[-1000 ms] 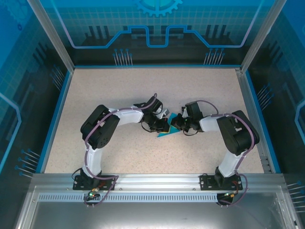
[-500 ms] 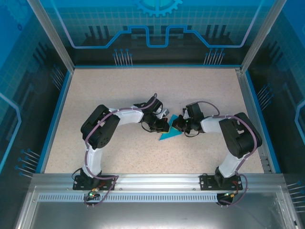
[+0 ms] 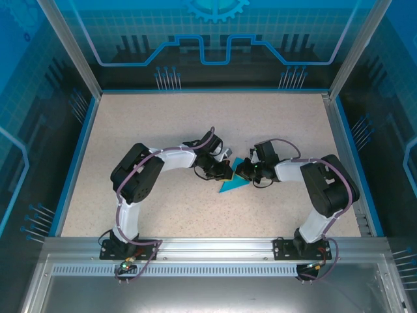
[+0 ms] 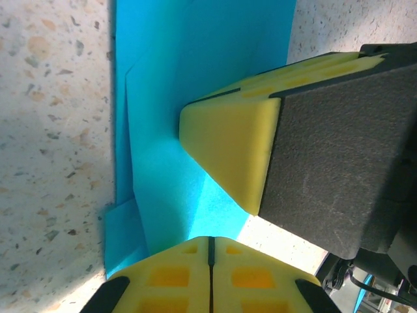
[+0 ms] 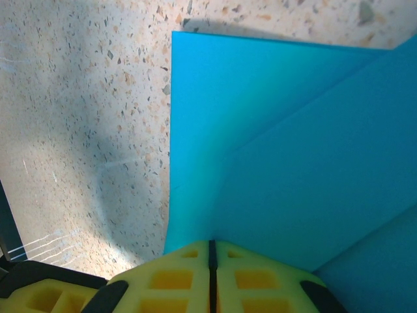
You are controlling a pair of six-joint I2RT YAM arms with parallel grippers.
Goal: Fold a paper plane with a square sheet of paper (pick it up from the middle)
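As the left gripper (image 4: 210, 280) and right gripper (image 5: 210, 267), jaws together, seemingly pin the square sheet of paper (image 3: 230, 186) mid-frame, steady pressure sharpens creases.

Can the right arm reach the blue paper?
Probably yes: the right gripper, shut, sits right at the paper, with nothing between them. The left gripper is beside it, not blocking.

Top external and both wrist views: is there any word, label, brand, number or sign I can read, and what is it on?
None can be read.
The back wall bears a gear drawing and line patterns, but no letters.
The blue paper is plain.
The left arm and right arm show no label that can be made out.
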